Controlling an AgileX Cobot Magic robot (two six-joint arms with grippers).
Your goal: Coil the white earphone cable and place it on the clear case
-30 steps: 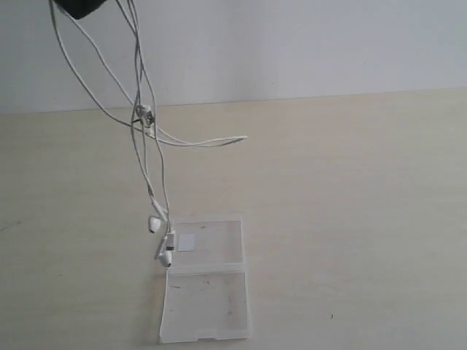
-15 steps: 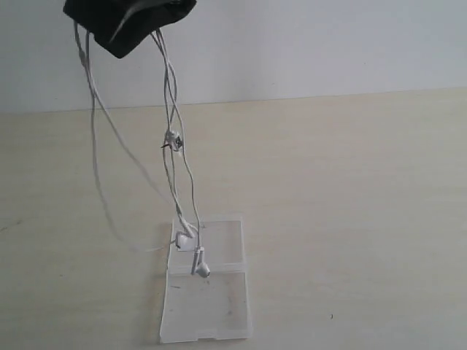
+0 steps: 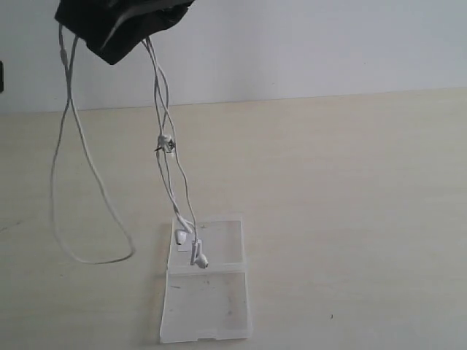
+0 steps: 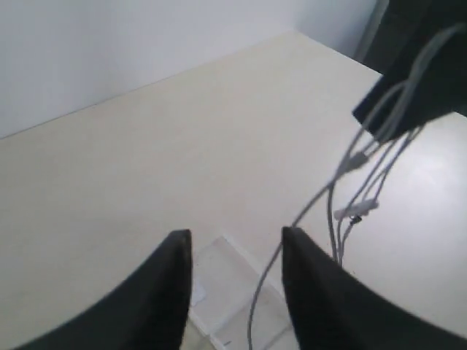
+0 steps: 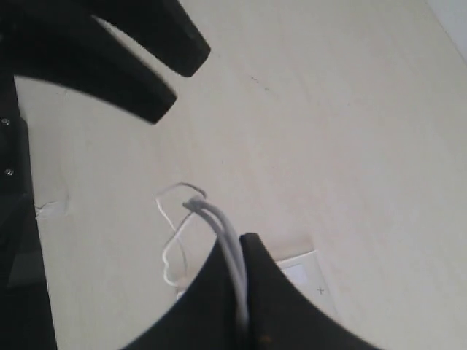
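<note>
your right tool (image 5: 238, 246) is pressed together on the white earphone cable (image 3: 166, 144), with several strands bunched between its tips, high above the bench (image 3: 350, 204). your left tool (image 4: 235, 233) is spread and pinches nothing. in its wrist view one strand crosses the gap close to one finger, and you can't tell whether it touches. in the exterior view both tools sit at the top left edge, too dark to tell apart, and the cable hangs from them in two parts. one long loop drops on the left and its bottom hangs above the bench, beside the clear case (image 3: 208, 306) but apart from it. the other strands run down past a small joint to the two earbuds (image 3: 199, 259). these hang in the air in front of the half of the case farther from the camera, near its left edge. the case lies open and flat on the bench, its nearer half scuffed.
</note>
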